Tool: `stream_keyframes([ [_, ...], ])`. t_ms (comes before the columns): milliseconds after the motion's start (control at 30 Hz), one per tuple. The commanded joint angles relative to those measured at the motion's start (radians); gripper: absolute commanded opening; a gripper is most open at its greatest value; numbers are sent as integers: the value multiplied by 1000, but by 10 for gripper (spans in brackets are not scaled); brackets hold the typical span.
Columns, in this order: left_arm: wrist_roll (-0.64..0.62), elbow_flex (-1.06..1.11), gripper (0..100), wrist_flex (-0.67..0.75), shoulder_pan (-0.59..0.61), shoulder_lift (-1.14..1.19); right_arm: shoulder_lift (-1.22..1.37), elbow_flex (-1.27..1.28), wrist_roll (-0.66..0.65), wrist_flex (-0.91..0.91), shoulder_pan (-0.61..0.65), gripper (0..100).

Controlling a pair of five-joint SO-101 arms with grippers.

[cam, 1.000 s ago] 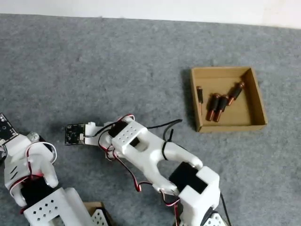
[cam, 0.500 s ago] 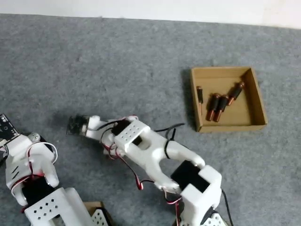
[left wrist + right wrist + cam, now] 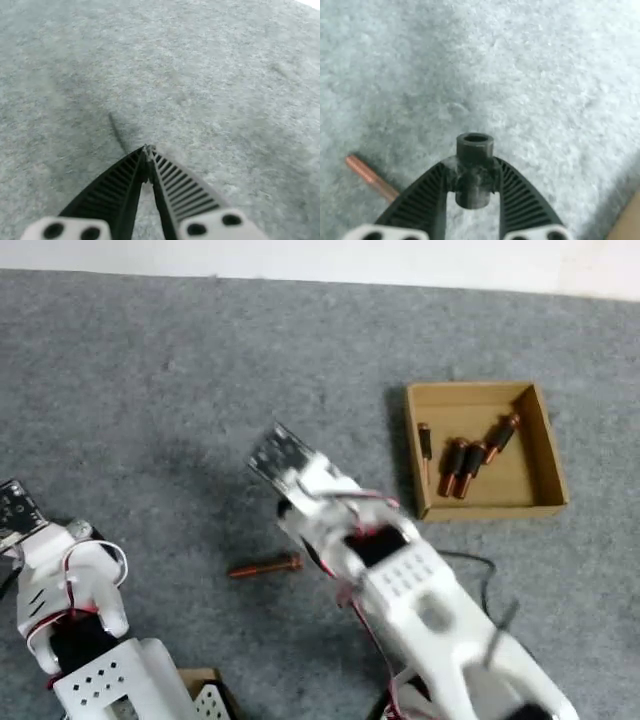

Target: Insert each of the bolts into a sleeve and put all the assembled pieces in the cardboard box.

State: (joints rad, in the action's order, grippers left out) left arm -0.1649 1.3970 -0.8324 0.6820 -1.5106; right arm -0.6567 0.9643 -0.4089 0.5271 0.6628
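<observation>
Two grippers, one loaded: the right gripper (image 3: 473,171) has its jaws part open, clamped on a dark sleeve (image 3: 475,149) that stands upright between them.
The left gripper (image 3: 148,151) has its jaws closed tip to tip on nothing, above the grey bench (image 3: 150,370). A copper bolt (image 3: 265,566) lies loose on the bench, well apart from the cardboard box (image 3: 482,391), which has several pieces (image 3: 462,468) inside.

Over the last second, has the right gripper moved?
Yes. The right gripper, shut on a sleeve, has swung toward the cardboard box in the high view, uncovering a bolt on the mat.
</observation>
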Motion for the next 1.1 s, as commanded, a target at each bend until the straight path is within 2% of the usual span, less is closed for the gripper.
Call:
stream_keyframes([
  [0, -6, -5, 5, 15, -53, -12, -248, 127, 31, -38, -22, 5],
  [133, 14, 24, 5, 32, -159, -12, -455, 286, 35, -36, -67, 5],
  [367, 281, 104, 5, 77, -427, -12, -854, 513, 37, 10, -213, 5],
  [433, 333, 113, 5, 60, -460, -12, -969, 547, 44, 71, -246, 5],
  [567, 321, 82, 5, 29, -464, -12, -1168, 576, 110, 176, -292, 5],
  [667, 327, 54, 5, 29, -483, -12, -1184, 604, 112, 223, -311, 5],
  [767, 344, 7, 11, 29, -555, -12, -1161, 647, 112, 225, -311, 5],
  [933, 476, -15, 111, -9, -769, -1, -1161, 664, 112, 225, -311, 5],
  [1067, 595, -16, 119, -107, -951, 1, -1161, 667, 112, 220, -314, 5],
])
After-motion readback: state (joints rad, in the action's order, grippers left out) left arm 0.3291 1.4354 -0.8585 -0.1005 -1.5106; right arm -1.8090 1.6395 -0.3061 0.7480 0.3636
